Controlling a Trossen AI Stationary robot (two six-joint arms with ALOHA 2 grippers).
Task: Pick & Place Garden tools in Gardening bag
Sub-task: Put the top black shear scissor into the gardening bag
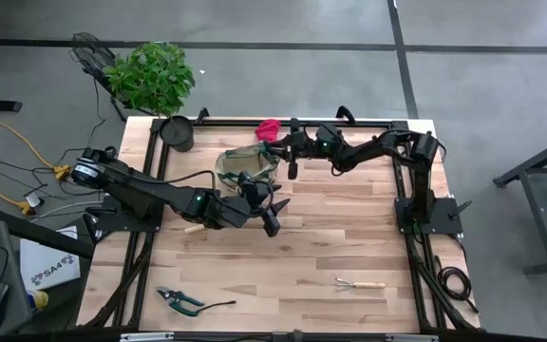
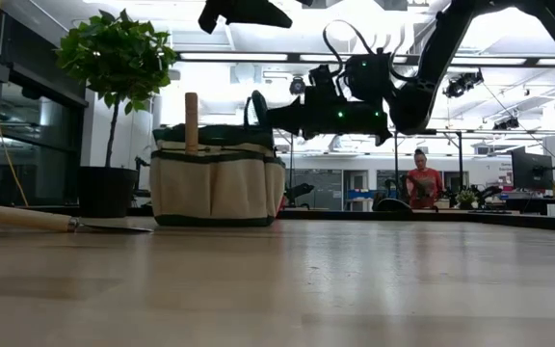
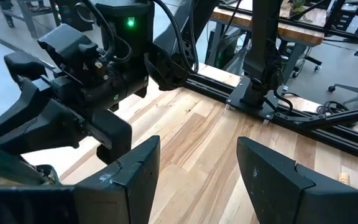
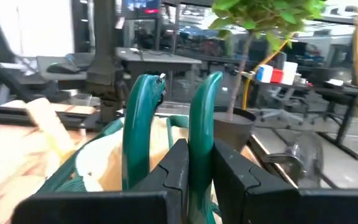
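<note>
bag handle pinched by right gripper, mouth kept open | left gripper open, empty, near gardening bag

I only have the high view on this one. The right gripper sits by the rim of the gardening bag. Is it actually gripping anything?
Observer: Yes. The right wrist view shows the right gripper shut on one green handle of the gardening bag.
Operator: Anything inside it yet?
Observer: The low view shows a wooden tool handle standing upright out of the bag. I cannot tell whether it sits in the mouth or in a side pocket.
Operator: And the other arm?
Observer: Its own wrist view shows the left gripper open and empty, with bare table between its fingers.
</note>
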